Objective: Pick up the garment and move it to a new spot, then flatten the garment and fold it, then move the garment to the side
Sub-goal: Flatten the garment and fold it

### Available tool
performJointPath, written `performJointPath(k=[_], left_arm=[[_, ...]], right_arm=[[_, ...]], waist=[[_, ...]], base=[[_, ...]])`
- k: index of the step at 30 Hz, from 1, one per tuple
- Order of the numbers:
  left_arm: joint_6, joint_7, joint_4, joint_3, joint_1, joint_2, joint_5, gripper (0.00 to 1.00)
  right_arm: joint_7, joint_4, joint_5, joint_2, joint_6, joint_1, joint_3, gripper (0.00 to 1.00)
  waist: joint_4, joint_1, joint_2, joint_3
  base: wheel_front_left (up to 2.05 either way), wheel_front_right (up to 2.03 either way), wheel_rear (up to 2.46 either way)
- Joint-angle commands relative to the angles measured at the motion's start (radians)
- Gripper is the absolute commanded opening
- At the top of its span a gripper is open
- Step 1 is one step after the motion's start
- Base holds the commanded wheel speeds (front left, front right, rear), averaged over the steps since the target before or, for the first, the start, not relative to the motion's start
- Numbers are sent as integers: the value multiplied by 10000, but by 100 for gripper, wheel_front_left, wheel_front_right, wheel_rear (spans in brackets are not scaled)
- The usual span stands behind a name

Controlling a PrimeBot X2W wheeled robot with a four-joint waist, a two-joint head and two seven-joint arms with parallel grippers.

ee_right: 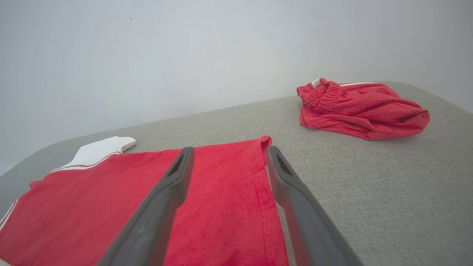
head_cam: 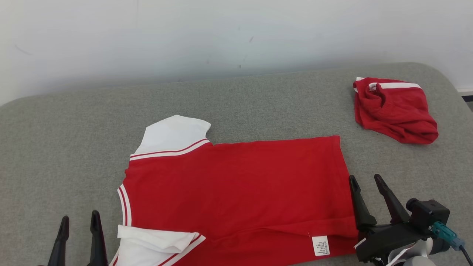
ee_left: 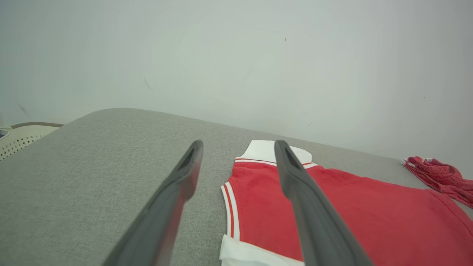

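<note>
While red shirt point(head_cam: 236, 184) lies spread flat mid grey table point(head_cam: 74, 129), white sleeves toward left, jaws on both sides gape, empty: left gripper point(head_cam: 80, 215) just beside collar end, right gripper point(head_cam: 365, 177) at hem edge. Crumpled red shorts point(head_cam: 393, 109) far right, well apart.

A: What do the tools look like?
B: The left tool point(head_cam: 80, 215) and right tool point(head_cam: 365, 177) each have two long, dark, tapering fingers point(ee_left: 310, 221).
A: And behind the right one?
B: At four o'clock, a black block point(head_cam: 428, 212) carries a teal plug point(head_cam: 445, 232) with a dark cable point(head_cam: 466, 255).
</note>
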Motion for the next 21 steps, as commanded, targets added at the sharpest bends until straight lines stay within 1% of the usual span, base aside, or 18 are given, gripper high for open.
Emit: performJointPath(k=[1,7,12,16,21], left_arm=[[54,-82,-74,78,-68,1,138,100],[102,-82,-142,164,-12,-7,263,100],[-87,-81,203,161,-323,7,187,100],[-350,34,721,88,-991,414,138,100],[-653,692,1410,-46,-2195,1101,-186,100]], right_arm=[[-116,26,-94,40,-10,-46,-43,100],[-326,106,-285,198,-10,68,-292,100],[-297,123,-355,277,-10,-4,-331,100],[-235,108,-408,361,-10,-236,-213,100],[-267,181,-472,483,-10,-585,-13,100]], waist=[[8,0,0,-2],[89,0,0,6],[61,0,0,53],[-110,0,0,152],[-511,0,0,442]], base=[[0,0,0],[0,0,0],[0,0,0],[0,0,0],[0,0,0]])
